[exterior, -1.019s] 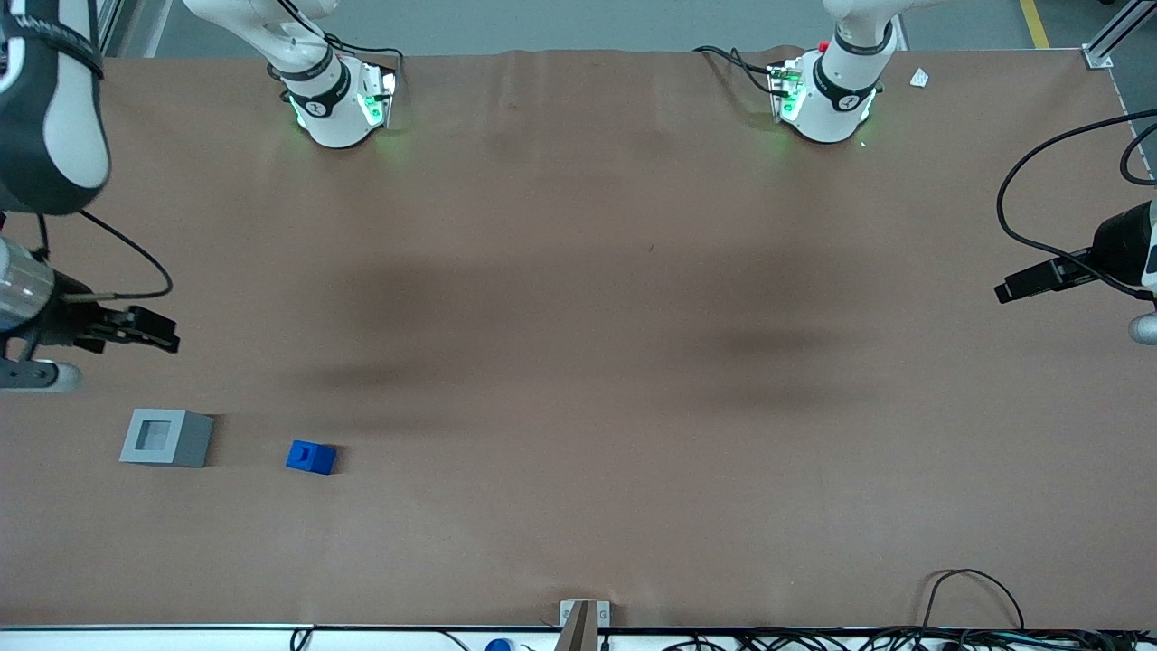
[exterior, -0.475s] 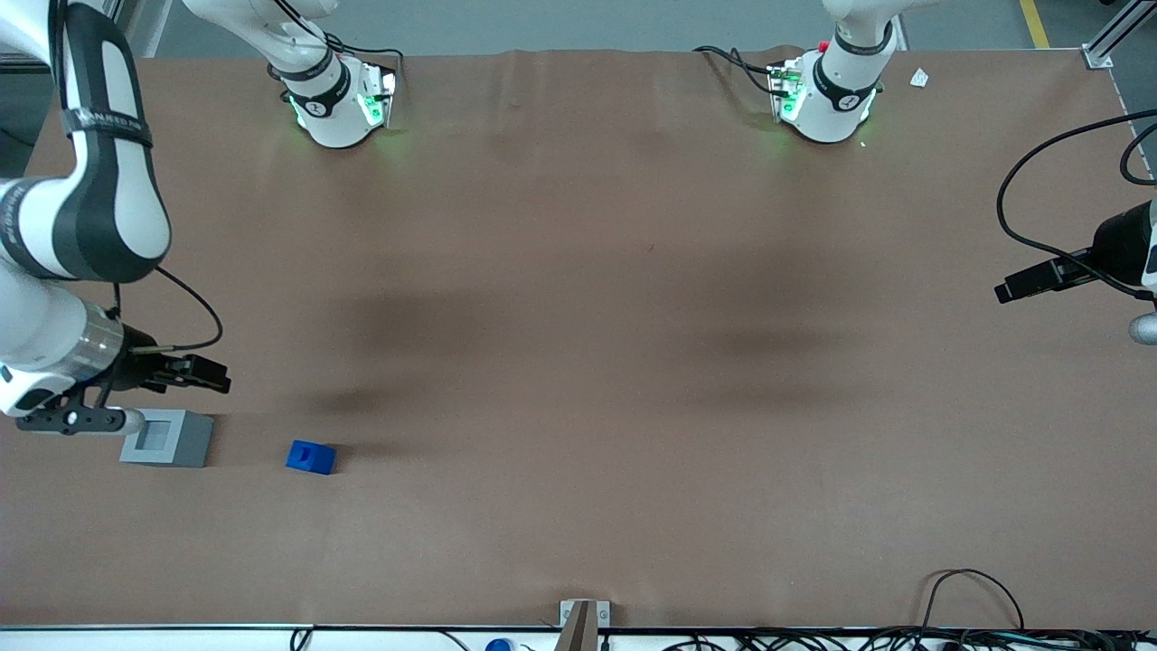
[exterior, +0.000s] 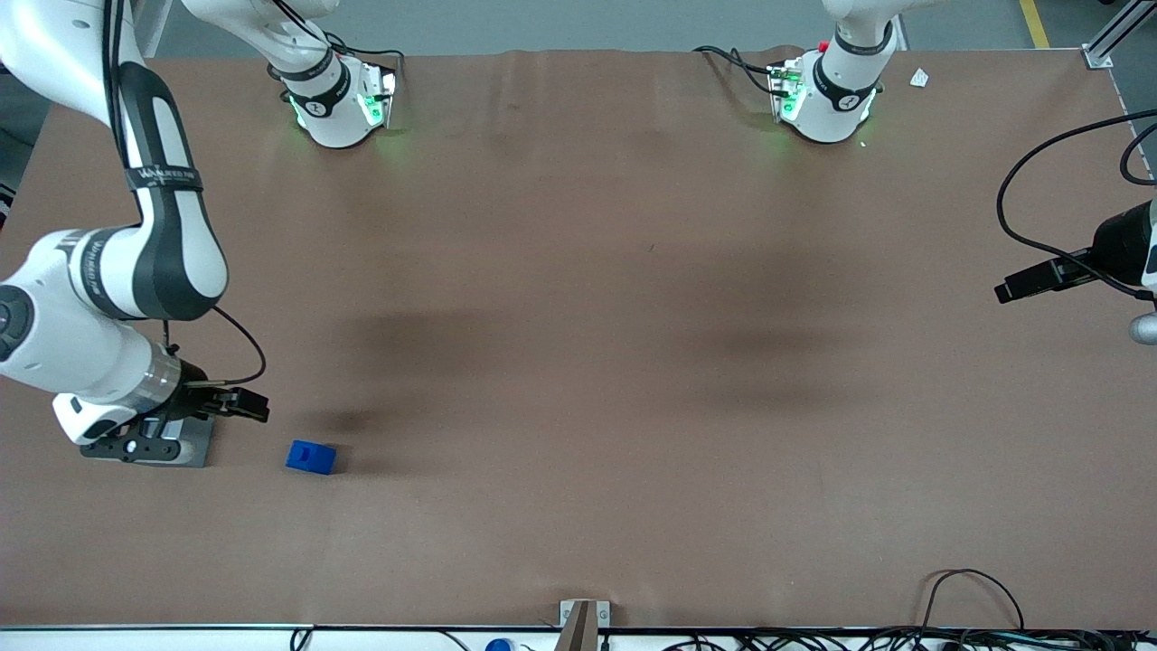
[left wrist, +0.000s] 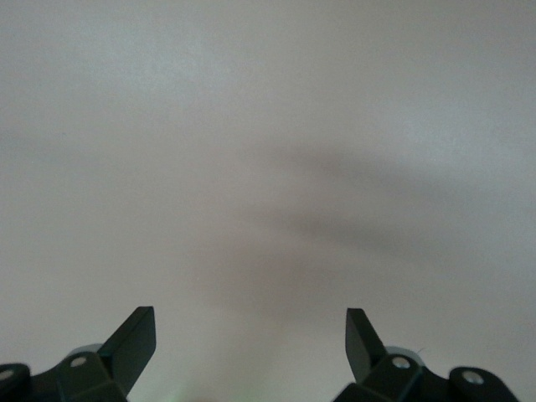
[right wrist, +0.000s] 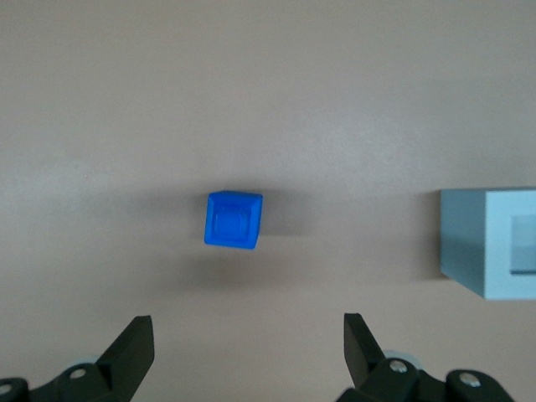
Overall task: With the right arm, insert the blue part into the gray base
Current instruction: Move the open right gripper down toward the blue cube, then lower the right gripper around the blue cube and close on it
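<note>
The gripper [right wrist: 249,352] hangs over the worktop [exterior: 578,362] at the working arm's end, its two black fingers [right wrist: 134,347] spread wide apart and holding nothing. In the front view the gripper [exterior: 136,445] sits over the gray base [exterior: 197,440], hiding most of it, so only a gray edge of the box shows beside the arm's wrist.

The blue part [exterior: 311,457] rests on the worktop near the base, apart from it and toward the parked arm's end, with bare brown surface between the two. It touches neither the base nor the gripper. In the right wrist view the blue part [right wrist: 234,220] lies alone on the surface, its stepped top facing up, and it stands ahead of the gap between the open fingers rather than within it. The base [right wrist: 492,241] appears there only in part, cut by the frame's edge, with one side wall and a piece of its square recess showing.

The right arm [exterior: 136,262] bends down from its mount to the wrist, its lettered black band visible on the forearm, and a thin black cable [exterior: 244,348] loops from the wrist.
</note>
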